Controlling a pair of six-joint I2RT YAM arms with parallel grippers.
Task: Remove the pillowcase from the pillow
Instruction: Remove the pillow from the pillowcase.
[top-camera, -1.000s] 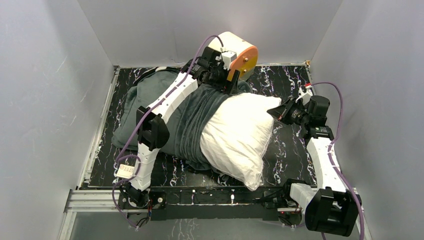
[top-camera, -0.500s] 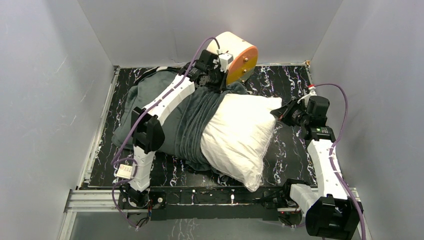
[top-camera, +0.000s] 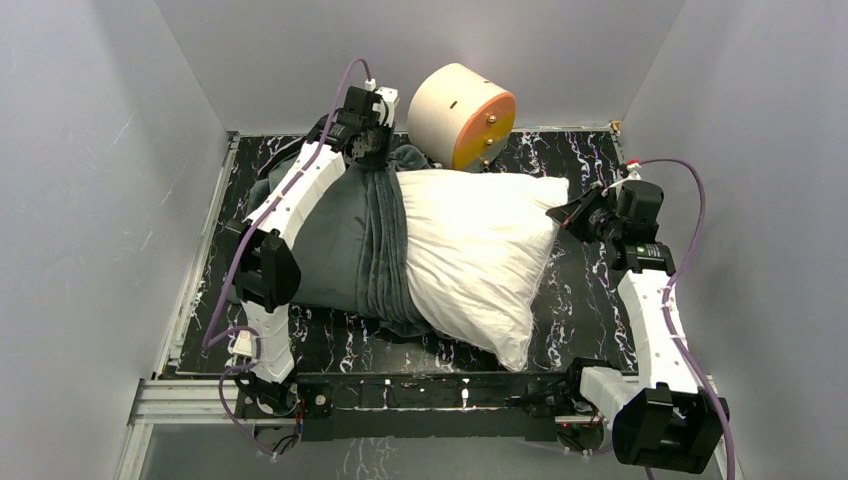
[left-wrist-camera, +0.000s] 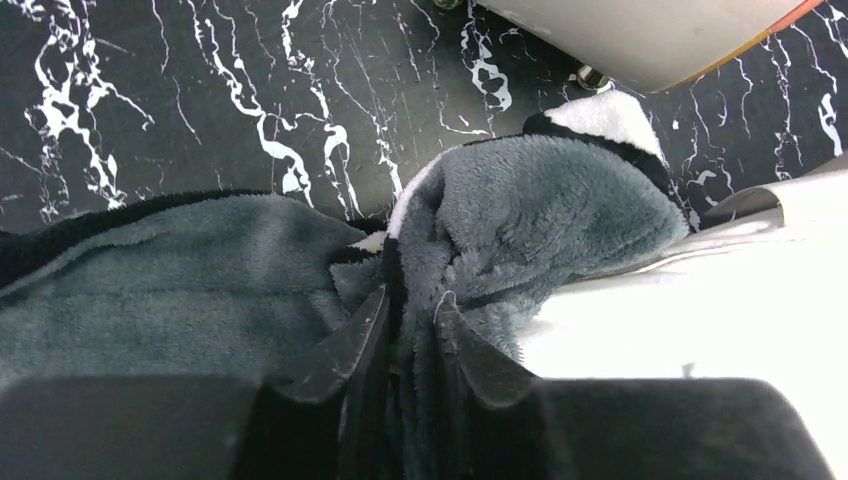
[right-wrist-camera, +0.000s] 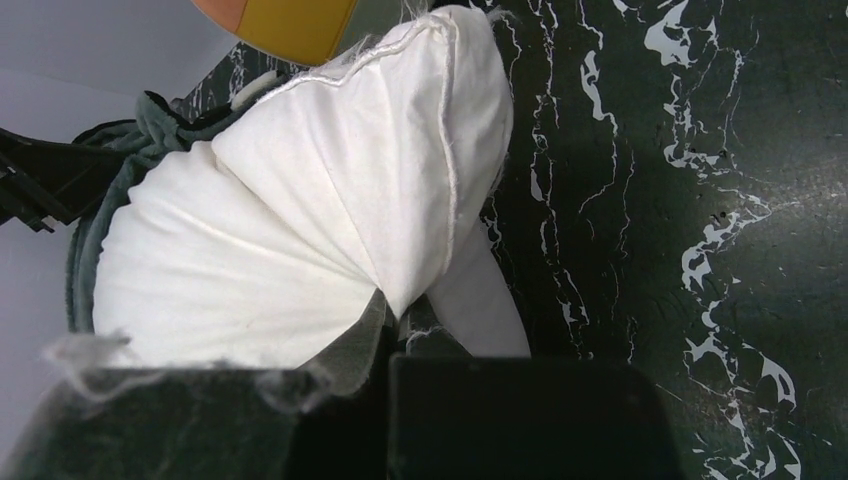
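At the table's (top-camera: 585, 300) far edge, the left gripper (left-wrist-camera: 410, 308) is clamped on a bunched fold of the one grey pillowcase (top-camera: 330, 240), which sleeves the left half of the single white pillow (top-camera: 475, 250). Opposite, the right gripper (right-wrist-camera: 390, 340) pinches the pillow's right corner. One cream-and-orange cylinder (top-camera: 462, 100) stands behind.

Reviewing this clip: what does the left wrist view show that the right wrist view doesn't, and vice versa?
Only left wrist: a close view of the left gripper shut on a bunched fold of the plush dark grey pillowcase, a black-and-white edge poking out. Only right wrist: the right gripper pinching a seamed corner of the plump white pillow. Both: pillow, grey fabric, the black white-veined tabletop and an edge of the cream-and-orange cylinder.
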